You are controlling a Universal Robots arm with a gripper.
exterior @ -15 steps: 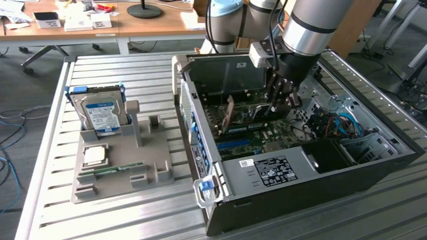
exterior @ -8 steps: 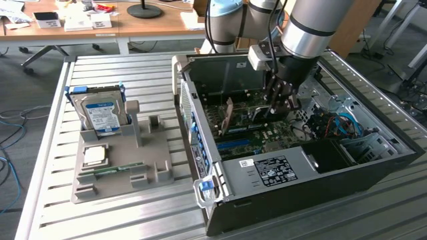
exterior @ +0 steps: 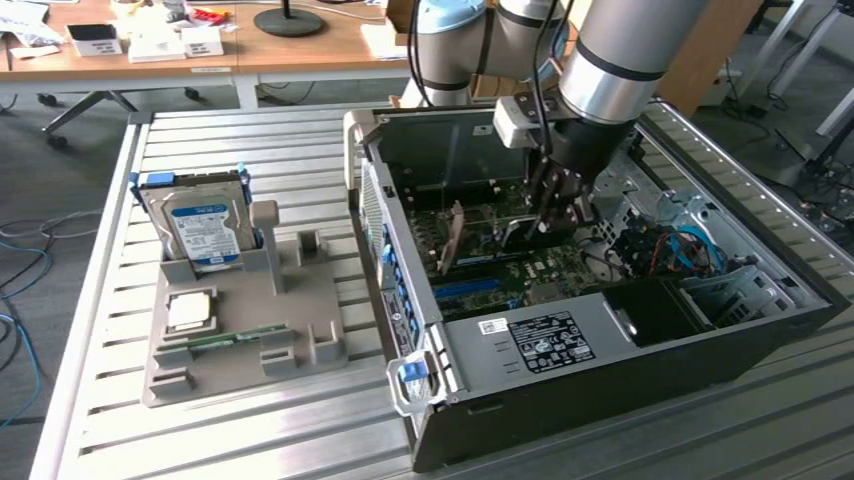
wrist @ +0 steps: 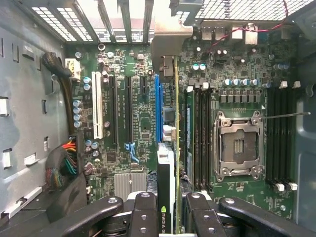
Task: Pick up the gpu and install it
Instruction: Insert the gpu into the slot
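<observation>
**Holding the gpu on edge inside the case**

I have the gripper [wrist: 170, 217] clamped on the gpu [wrist: 166, 192], with its fingers [wrist: 144, 212] pressing on both faces at the end away from the bracket. The card stands on edge over the motherboard [wrist: 133, 123], just beside the long blue slot [wrist: 158, 108]. Its silver bracket [wrist: 170, 44] sits close to the rear slot openings of the case [exterior: 601, 360].

I judge the card light and stiff but fragile: it is a bare board with a fan and small parts that would not take squeezing or twisting. A flat pinch across the heatsink and back face looks safest to me, clear of the fan blades and edge contacts.

The card's lower edge and contacts are hidden behind its own body, so I cannot tell whether it is in the slot or just above it. In the exterior view the arm covers much of the card.
</observation>
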